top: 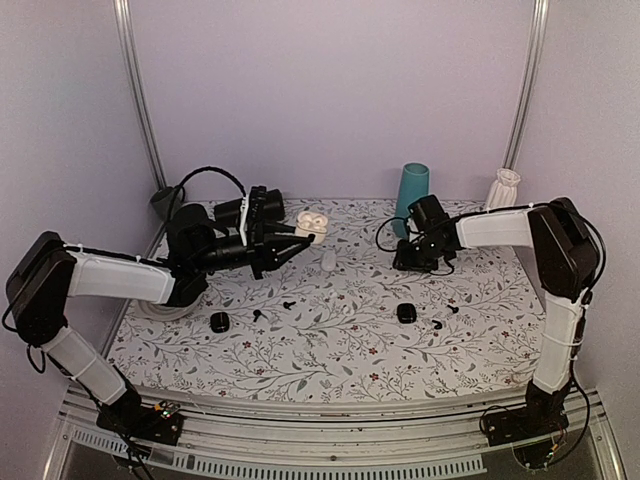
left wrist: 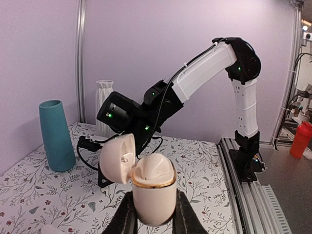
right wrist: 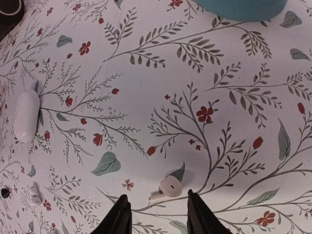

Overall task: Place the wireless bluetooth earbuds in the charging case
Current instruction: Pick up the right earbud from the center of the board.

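Two arms shared the job. In the top view, the left gripper point(top: 300, 232) held the open white case point(top: 312, 222) off the table at the back left. The right gripper point(top: 412, 258) hung low over the floral cloth point(top: 330, 350) at the back right, well apart from it. Two black cases point(top: 219, 321) lay nearer the front with black earbuds point(top: 259, 314) scattered beside them. A closed white case point(top: 328, 260) lay between the arms. A teal vase point(top: 411, 190) and a white vase point(top: 505, 188) stood against the pale lilac wall.

In the left wrist view, the fingers point(left wrist: 127, 217) were clamped on the case's lower body. Its lid point(left wrist: 118, 158) was swung open to the left and its mouth faced up, roughly level. Keeping it that steady seemed wise, since the sockets likely leave little slack.

In the right wrist view, the right gripper point(right wrist: 158, 217) stood wide and empty. A white earbud point(right wrist: 169, 187) lay on the cloth just ahead of the gap between the fingers. A good pick probably called for centring on the bulb and closing gently, because a glossy bud could squirt out sideways on flat cloth.
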Tool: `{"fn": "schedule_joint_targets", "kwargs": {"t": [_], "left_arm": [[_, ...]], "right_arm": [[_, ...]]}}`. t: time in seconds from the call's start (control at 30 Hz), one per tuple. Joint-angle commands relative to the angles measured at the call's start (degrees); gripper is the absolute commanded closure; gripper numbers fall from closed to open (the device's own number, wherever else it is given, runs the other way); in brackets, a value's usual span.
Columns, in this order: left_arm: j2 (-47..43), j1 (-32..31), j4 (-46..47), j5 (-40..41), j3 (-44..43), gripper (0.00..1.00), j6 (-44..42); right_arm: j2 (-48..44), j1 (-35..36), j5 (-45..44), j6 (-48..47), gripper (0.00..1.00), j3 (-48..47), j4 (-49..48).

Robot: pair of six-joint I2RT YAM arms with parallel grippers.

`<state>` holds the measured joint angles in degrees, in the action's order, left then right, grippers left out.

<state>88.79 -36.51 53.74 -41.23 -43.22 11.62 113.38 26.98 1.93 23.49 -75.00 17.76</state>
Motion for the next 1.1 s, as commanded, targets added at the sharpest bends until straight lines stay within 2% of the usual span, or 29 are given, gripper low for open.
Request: {"fn": "schedule_joint_targets", "kwargs": {"t": [0.0,0.6,1.07], "left_arm": [[-0.74,0.65,-0.74,0.71,-0.59,1.00,-0.30],[0.22,0.65,-0.76,0.54,-1.42,1.00,0.16],[0.94,0.70,-0.56,0.19,-1.78,1.00,0.50]], "right_arm": [[2.80,-0.19,-0.63,-2.15,0.62,-2.41,-0.26],[6.94,-0.04,-4.05,-5.60,0.73,-4.90,2.93],[8.70,2.73,-10.54,-6.60,0.75,-6.94,6.71]]}}
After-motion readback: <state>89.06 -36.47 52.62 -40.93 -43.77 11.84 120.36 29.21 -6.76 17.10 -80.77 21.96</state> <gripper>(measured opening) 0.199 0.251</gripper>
